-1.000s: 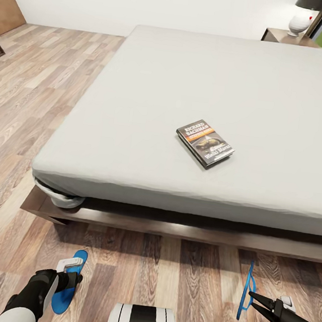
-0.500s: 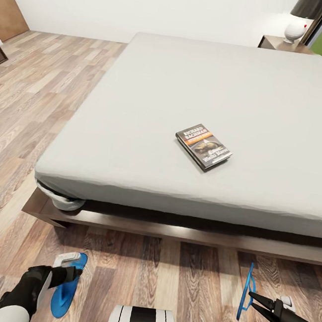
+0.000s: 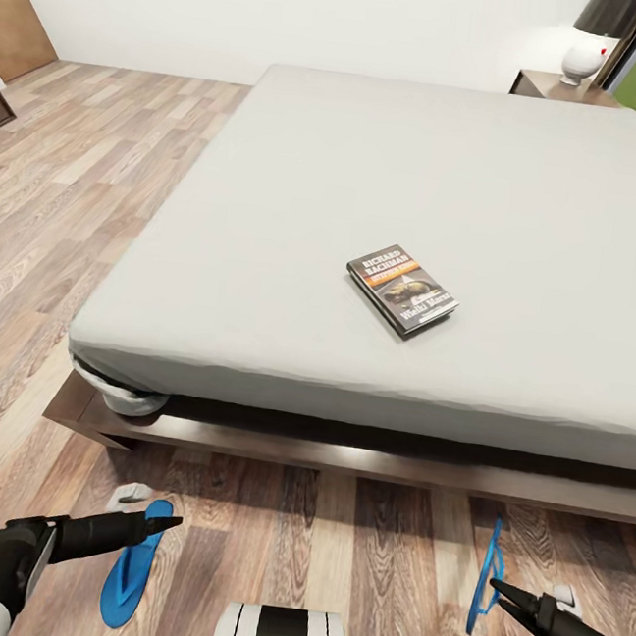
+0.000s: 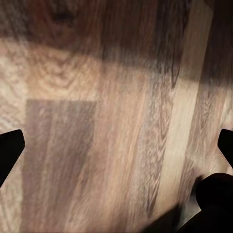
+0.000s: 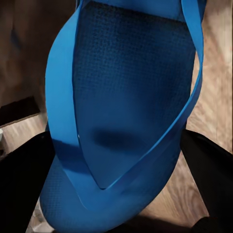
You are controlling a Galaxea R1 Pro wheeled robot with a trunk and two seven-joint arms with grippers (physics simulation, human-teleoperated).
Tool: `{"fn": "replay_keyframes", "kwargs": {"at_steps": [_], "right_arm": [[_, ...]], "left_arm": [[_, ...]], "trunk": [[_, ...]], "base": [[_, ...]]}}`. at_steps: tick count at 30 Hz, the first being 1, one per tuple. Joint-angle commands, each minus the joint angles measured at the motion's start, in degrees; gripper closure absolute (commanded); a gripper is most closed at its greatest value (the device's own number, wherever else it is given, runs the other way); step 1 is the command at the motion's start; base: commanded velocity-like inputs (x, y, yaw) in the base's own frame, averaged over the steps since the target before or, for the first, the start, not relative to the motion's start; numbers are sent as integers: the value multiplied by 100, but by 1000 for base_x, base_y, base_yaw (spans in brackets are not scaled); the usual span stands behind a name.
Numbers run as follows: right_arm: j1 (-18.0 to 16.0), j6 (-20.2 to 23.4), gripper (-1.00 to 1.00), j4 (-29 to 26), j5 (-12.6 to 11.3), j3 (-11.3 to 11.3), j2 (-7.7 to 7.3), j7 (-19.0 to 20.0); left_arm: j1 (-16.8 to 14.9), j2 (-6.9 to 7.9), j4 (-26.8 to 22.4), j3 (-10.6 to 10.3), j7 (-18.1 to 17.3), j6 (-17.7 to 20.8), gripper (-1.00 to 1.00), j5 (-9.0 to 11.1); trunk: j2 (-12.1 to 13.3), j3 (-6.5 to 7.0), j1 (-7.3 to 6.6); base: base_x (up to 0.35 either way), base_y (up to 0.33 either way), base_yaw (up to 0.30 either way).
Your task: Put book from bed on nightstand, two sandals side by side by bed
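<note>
The book lies flat, cover up, on the pale grey mattress of the bed, nearer the foot edge than the headboard end and touching nothing else. Just off the foot of the bed are the two sandals, well apart from each other. One blue sandal lies flat on the wood floor, sole down, near the bed's left corner; the left end effector hovers over its heel end with its fingers spread wide, holding nothing, and its wrist view shows bare planks between the two dark fingertips. The other sandal is held up on edge near the bed's right side, clamped between the fingers of the right end effector; in the right wrist view its blue sole and thin strap sit between the dark fingers. Beyond the bed's far right corner stands a nightstand carrying a white lamp
</note>
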Motion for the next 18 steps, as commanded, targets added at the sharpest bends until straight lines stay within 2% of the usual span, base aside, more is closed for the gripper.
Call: {"fn": "replay_keyframes", "kwargs": {"at_steps": [1,2,5,8,9,11,13,18], "right_arm": [[-2,-34,100,10,-26,6,1,-147],[-2,-81,100,16,-23,11,2,-374],[-2,-221,100,28,-19,25,7,-1591],[-2,-641,100,19,-18,33,11,-2821],[-2,-867,100,13,-18,36,12,-3404],[-2,-1044,100,8,-18,37,12,-4011],[-2,-1132,100,-7,-18,34,12,-4341],[-2,-1172,100,-41,-8,30,12,-4549]], "left_arm": [[-6,-2,-6,35,-62,55,-100,-44],[-6,6,-8,38,-76,57,-100,-42],[-6,41,-7,37,-95,60,-100,-38],[-6,49,0,32,-99,60,-100,-38],[-6,49,1,31,-100,62,-100,-38],[-6,48,2,28,-100,62,-100,-38],[-6,47,3,26,-101,64,-100,-38],[-6,47,6,25,-275,62,-100,-41]], "trunk": [[-2,-4,-1],[-2,-4,-1],[-2,-4,-1],[-2,-4,-1],[-2,-4,-1],[-2,-4,-1],[-2,-4,-1],[-2,-4,-1]], "base": [[0,0,0],[0,0,0],[0,0,0],[0,0,0],[0,0,0],[0,0,0],[0,0,0],[0,0,0]]}}
